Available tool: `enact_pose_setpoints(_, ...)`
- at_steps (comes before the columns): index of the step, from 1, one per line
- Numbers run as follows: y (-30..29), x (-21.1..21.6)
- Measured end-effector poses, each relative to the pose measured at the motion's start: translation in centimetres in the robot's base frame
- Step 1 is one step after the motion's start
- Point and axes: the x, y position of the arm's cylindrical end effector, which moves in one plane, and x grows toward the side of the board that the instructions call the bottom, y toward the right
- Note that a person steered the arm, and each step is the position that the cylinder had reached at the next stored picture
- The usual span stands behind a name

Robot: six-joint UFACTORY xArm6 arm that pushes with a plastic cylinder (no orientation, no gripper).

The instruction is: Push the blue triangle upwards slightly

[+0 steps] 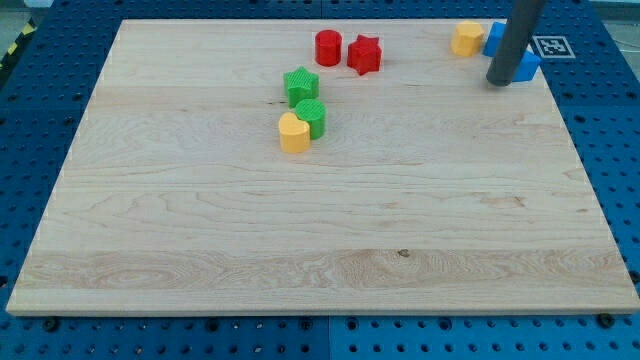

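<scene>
While most of the pale wooden table lies bare, the small coloured blocks gather toward the view's top. My tip, the lower end of the straight dark rod, sits near the table's top-right corner, touching or just beside a blue block that shows at its right. A second blue piece shows to the left of the rod, higher up; the rod hides so much of both that I cannot tell their shapes, nor which of them is the blue triangle, nor whether they touch each other. Either way, the task's block is in this top-right corner, right against the rod.

Just left of the upper blue piece, touching it or nearly so, stands a yellow block with a rounded, many-sided outline.

Near the top middle, a red cylinder and a red star-shaped block stand side by side, close but with a narrow gap between them.

Below and left of those, a green star-shaped block sits just above a green rounded block, and a yellow heart-like block presses against the lower left of that green one.

A black-and-white square marker lies on the blue perforated base at the view's right, just beyond the table's edge. No gripper exists on this arm, only the rod, so nothing is held.
</scene>
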Motion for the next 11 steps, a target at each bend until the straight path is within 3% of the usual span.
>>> enact_pose_setpoints(5, 1.9, 1.5)
enact_pose_setpoints(8, 1.9, -2.3)
enact_pose_setpoints(9, 1.9, 0.1)
enact_pose_setpoints(10, 1.3, 6.8)
enact_pose_setpoints(11, -3.9, 12.6)
